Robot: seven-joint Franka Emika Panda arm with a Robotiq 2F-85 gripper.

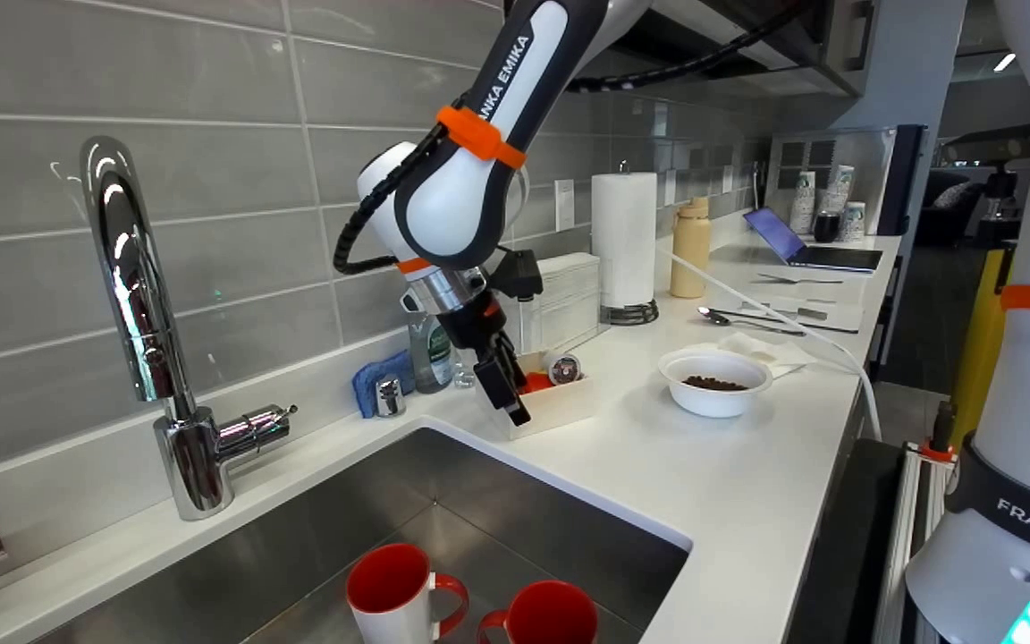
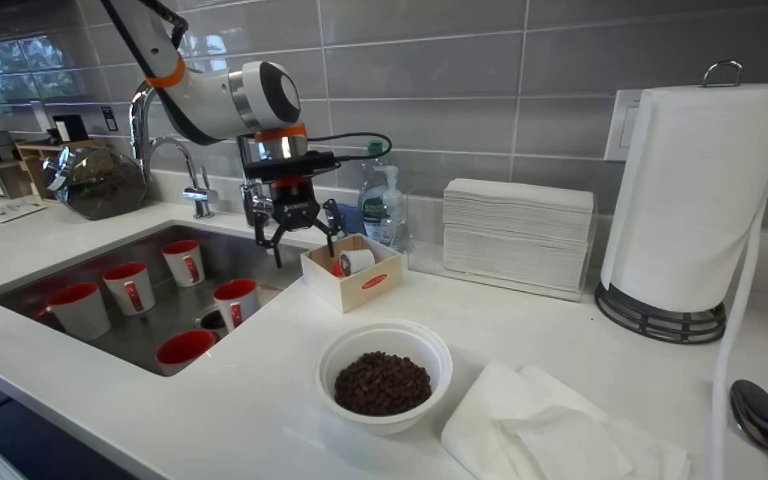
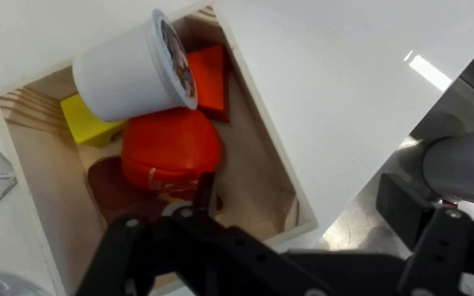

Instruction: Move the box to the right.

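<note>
The box (image 2: 364,293) is a small low cream-white wooden box standing on the counter by the sink corner, in both exterior views (image 1: 560,410). It holds a white coffee pod (image 3: 126,74), a yellow block (image 3: 91,125), an orange-red rounded thing (image 3: 171,148) and a red block (image 3: 210,78). My gripper (image 2: 305,260) is wide open above the box's sink-side wall. In the wrist view the gripper (image 3: 303,193) has one finger over the box's inside and the other outside, over the sink. The box's rim (image 3: 261,107) lies between the fingers. Whether a finger touches the box cannot be told.
The sink (image 2: 177,230) with several red-and-white mugs lies beside the box. Soap bottles (image 2: 384,207) and a napkin stack (image 2: 517,233) stand behind it. A white bowl (image 2: 424,347) of dark beans and a paper-towel roll (image 2: 697,200) are on the counter.
</note>
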